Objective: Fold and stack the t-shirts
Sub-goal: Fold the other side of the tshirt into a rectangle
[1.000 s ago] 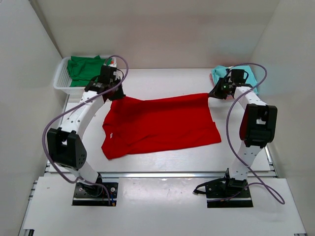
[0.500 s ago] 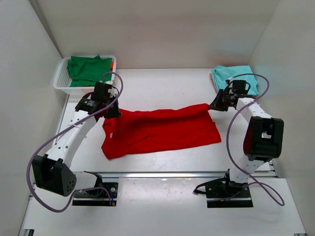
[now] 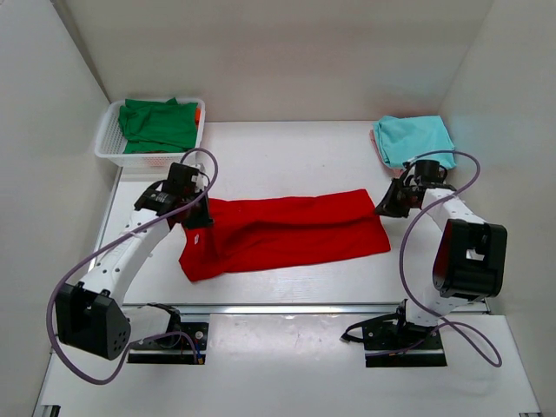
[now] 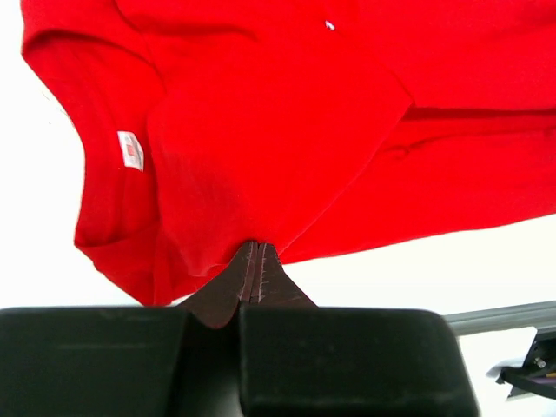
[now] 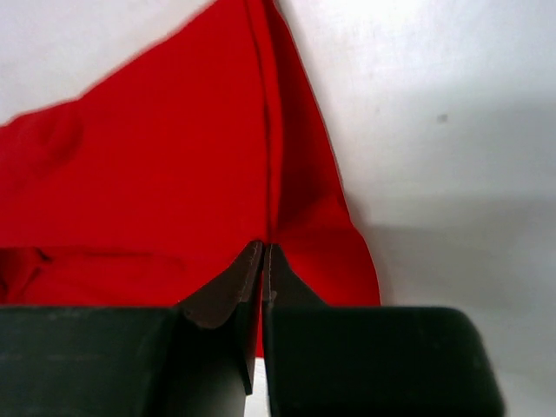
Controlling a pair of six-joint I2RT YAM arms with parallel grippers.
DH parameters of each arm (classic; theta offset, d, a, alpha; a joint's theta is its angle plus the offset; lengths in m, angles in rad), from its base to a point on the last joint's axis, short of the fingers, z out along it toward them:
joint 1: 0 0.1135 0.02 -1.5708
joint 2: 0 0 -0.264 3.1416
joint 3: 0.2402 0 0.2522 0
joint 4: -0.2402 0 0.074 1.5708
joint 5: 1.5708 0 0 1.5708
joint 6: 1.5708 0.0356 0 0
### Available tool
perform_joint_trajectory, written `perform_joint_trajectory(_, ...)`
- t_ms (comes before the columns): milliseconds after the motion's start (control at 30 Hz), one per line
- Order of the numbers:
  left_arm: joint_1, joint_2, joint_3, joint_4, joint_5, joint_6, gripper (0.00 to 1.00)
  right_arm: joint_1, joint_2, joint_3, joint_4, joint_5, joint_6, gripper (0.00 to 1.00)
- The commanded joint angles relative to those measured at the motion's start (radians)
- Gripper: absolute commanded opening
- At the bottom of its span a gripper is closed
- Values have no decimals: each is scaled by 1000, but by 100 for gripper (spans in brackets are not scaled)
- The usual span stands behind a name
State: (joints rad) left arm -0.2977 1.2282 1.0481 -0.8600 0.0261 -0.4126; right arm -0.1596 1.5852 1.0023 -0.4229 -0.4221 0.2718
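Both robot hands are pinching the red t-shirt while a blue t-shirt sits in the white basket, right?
Not quite. The top view shows that the white mesh basket holds the dark green t-shirt; the teal t-shirt lies on the table at the far right. The left hand and right hand do both pinch the red t-shirt.

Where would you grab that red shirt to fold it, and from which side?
Pinch the red shirt at its two far corners, one gripper per end, coming from above. It is spread wide, so thin edges offer a bite; left gripper and right gripper are shut there.
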Motion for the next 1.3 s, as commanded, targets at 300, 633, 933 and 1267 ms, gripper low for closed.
perform_joint_trajectory(300, -38, -75, -43, -5, 69, -18, 0, -12, -7, -44, -13, 72, -25, 0)
perform_joint_trajectory(633, -3, -151, -85, 9, 144, -9, 32, -9, -45, 22, -135, 167, -19, 23)
perform_joint_trajectory(933, -26, 114, -13, 119, 57, -6, 25, 114, 25, 180, -4, 99, -53, 36)
perform_joint_trajectory(1267, -47, 522, 39, 254, -101, -86, 16, 175, 325, 318, -5, 0, -66, 26)
